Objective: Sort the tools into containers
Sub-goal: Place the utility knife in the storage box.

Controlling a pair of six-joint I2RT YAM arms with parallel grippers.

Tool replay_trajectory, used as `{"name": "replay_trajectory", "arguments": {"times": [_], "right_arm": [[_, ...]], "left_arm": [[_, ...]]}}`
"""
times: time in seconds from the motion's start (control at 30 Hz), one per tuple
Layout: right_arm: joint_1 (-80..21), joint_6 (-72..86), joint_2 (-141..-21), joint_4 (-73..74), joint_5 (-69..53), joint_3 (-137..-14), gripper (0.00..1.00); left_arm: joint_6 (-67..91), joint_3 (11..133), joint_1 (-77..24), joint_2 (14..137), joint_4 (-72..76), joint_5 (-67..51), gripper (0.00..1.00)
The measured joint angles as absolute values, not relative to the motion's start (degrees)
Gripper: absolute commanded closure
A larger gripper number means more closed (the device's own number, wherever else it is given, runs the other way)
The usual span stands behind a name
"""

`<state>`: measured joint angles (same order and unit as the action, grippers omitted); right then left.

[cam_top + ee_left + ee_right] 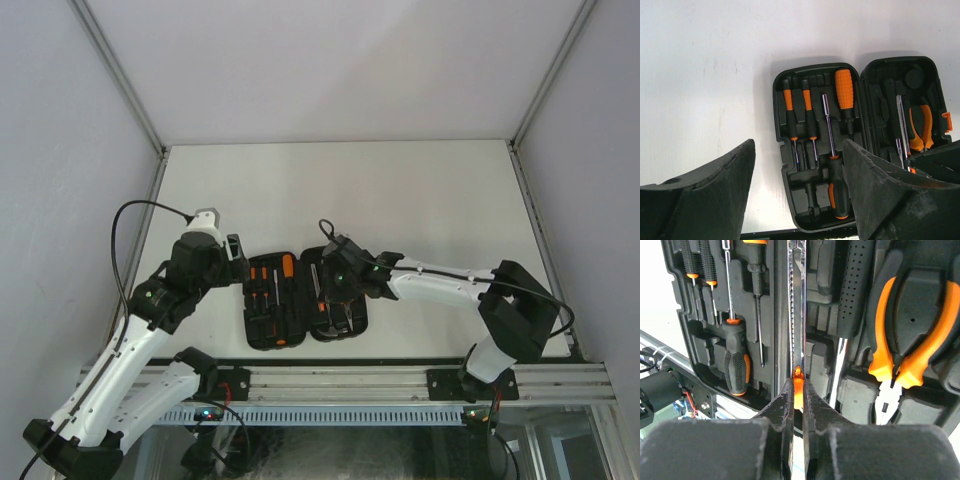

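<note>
Black plastic hinged tool case (260,338) open flat on white table (400,190), lower centre of overhead frame. Right claw (798,386) pinched shut on orange end of slim steel-shafted tool (797,315), over case's right half beside orange-handled pliers (879,325). Tool likely light, stiff, slick on bare steel; best gripped at handle end. Left claw (797,145) spread wide, empty. Right wrist view shows pinch; overhead view hides it

Screwdrivers (811,117) lie in the case (800,186), left half; pliers (920,129) in right half.

Black 2-half tool case (816,75) open flat, screwdrivers (810,117) slotted left, orange-handled pliers (905,377) right
</note>
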<state>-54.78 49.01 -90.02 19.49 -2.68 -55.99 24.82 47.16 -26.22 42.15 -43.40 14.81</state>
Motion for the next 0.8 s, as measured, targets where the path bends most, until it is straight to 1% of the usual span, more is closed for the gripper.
{"name": "replay_trajectory", "arguments": {"times": [0.4,0.53,0.8], "right_arm": [[-56.0,53.1,-94.2,19.0,-2.5,-56.8,1.00],[-56.0,53.8,-95.0,18.4,-2.5,-56.8,0.98],[-56.0,54.1,-97.5,17.3,-2.7,-57.4,0.96]], "left_arm": [[24.8,47.2,-26.2,42.2,-43.4,14.8,0.25],[24.8,47.2,-26.2,42.2,-43.4,14.7,0.25],[24.8,47.2,-26.2,42.2,-43.4,14.6,0.25]]}}
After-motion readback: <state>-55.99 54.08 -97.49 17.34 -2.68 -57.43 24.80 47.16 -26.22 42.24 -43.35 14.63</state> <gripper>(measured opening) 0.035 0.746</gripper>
